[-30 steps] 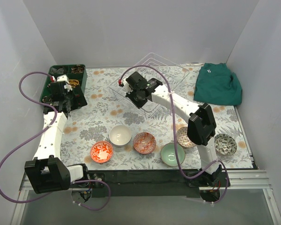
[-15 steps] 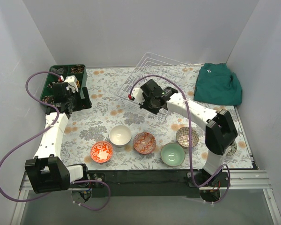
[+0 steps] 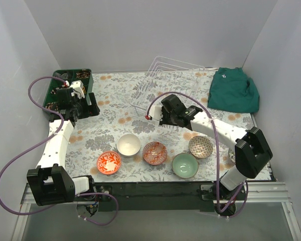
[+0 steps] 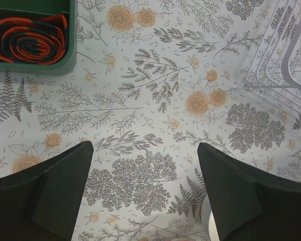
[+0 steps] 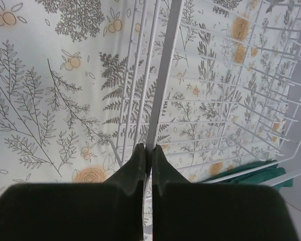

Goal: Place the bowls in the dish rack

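My right claw (image 5: 148,150) is clamped on the dish rack (image 5: 163,75) rim wire; my left claw (image 4: 144,148) hangs spread apart above the bench (image 4: 155,100).

The dish rack (image 4: 285,52) runs off the left wrist view's right edge — one corner shows.

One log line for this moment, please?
right gripper: shut on dish rack | left gripper: open, empty | bowls: none in rack

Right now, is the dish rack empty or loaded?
Empty. Through the wires of the dish rack only tablecloth shows, and the bowls sit outside it.
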You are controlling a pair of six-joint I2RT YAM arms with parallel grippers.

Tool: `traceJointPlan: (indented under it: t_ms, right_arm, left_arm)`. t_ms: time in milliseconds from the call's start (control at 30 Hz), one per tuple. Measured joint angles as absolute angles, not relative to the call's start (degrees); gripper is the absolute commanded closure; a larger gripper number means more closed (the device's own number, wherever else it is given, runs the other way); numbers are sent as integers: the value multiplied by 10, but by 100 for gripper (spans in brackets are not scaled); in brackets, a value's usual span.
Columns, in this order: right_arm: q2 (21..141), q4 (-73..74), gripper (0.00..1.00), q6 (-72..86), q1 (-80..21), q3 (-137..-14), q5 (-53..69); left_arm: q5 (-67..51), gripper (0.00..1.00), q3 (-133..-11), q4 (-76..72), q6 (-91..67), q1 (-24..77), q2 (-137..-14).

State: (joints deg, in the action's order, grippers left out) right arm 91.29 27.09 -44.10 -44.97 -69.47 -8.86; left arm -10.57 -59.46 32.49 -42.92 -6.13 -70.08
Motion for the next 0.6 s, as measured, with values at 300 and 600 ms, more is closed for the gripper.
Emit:
traceJointPlan:
  t_ms: [300,600]
  right_arm:
    - [833,170,99,-564,-449,-581,-108]
    - [766,36,99,-654,-447,-447,-129]
  left_arm:
    - [-112,15,-595,325,-435,-59,-704]
    - [-115,15,-579,324,-444,-58,-708]
